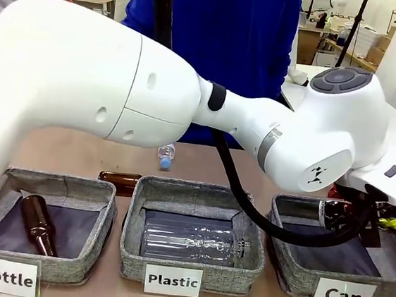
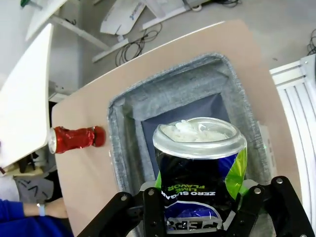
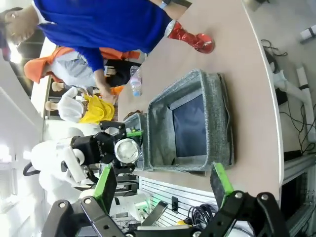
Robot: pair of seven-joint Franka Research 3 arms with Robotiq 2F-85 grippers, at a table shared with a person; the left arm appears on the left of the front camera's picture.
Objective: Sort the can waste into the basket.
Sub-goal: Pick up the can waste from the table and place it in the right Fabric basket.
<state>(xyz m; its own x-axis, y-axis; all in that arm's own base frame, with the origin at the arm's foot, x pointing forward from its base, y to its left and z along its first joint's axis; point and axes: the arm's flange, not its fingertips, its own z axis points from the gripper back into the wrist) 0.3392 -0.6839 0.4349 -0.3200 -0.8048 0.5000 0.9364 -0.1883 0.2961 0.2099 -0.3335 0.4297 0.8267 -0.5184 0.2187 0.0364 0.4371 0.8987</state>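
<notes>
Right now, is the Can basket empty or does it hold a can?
Empty: the basket shows bare lining; the left gripper is letting go of the dark can above it; the red can lies outside.

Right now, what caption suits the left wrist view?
Left gripper lets go of dark can over the basket; red can lies on table.

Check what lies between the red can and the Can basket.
Nothing but a bare strip of table; the right wrist view shows the red can lying apart from the Can basket.

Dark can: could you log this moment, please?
left gripper: letting go of dark can | above basket | red can: on table | right gripper: open
</notes>
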